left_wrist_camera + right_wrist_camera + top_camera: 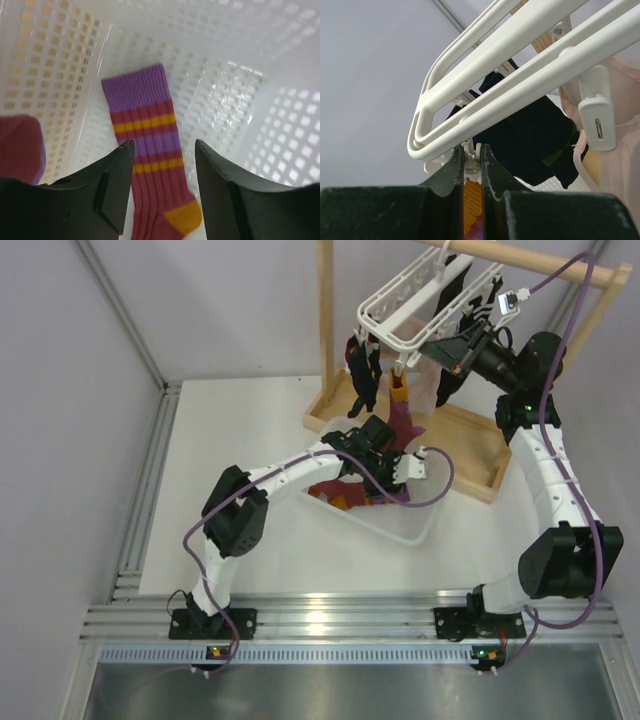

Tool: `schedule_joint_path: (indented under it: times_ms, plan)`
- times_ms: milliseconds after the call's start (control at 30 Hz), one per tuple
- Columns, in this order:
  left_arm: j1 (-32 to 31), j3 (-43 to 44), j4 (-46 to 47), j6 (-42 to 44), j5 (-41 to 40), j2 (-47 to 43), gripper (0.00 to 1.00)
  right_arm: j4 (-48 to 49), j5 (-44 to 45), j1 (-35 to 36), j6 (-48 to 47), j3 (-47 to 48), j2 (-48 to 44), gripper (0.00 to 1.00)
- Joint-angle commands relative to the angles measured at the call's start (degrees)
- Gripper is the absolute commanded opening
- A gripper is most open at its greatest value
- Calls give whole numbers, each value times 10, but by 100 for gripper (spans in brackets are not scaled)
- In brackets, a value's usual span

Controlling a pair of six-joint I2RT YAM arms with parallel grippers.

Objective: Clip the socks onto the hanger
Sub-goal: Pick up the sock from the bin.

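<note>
The left gripper (pixel 162 185) hung over the white basket (pixel 240 100) with its jaws spread and nothing between them. Straight below it a striped sock (pixel 150 150), maroon and purple with yellow bands and an orange heel, lay flat on the basket floor. A second maroon sock (pixel 17 145) showed at the left edge of that view.

The right gripper (pixel 471 165) was up at the hanger (pixel 520 55), its fingers pressed together on a small white peg (pixel 471 150). Something orange showed in the narrow gap under the peg. It was probably part of the hung sock (pixel 402 410) below the frame, but the view was too tight to be sure. Navy socks (pixel 362 370) hung at the left end of the hanger.

The step in hand, as I judged it, was to pick up the next sock. To do it well, the left gripper should come down on the ribbed cuff and not on the middle, so that a free edge is left for a peg to bite. It should pinch only fabric and not catch the basket slots, and it should lift straight up so the other sock is not dragged.
</note>
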Motion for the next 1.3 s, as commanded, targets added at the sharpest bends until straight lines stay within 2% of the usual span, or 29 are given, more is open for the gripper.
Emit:
schedule_joint_path:
  times_ms: [0,233,433,467,600,700,767,933,1033,1267]
  plan:
    - [-9,30,84,-75,10,42,56,17,11,-5,3,12,1,0]
    - [-13,45,129,-106,-23,98,55,15,11,-5,0,14,2,0]
    - [-13,35,130,-98,-51,130,50,13,10,-5,-2,10,0,0]
    - [-13,34,128,-99,-53,133,47,13,10,-5,-2,9,-1,0]
    - [-14,27,112,-97,-51,130,23,10,10,-5,-7,8,-3,0]
    - [-17,14,102,-81,-43,115,13,11,10,-5,-7,7,-3,0]
    - [-21,9,94,-73,-41,95,0,11,10,-5,-9,6,-3,0]
    - [-22,-31,129,-106,-23,7,0,8,10,-5,-11,6,-3,0]
    - [-24,-75,184,-126,-8,-97,0,8,11,-5,-12,8,-3,0]
    - [-26,-143,278,-157,-46,-225,0,13,16,-5,-7,5,-6,0]
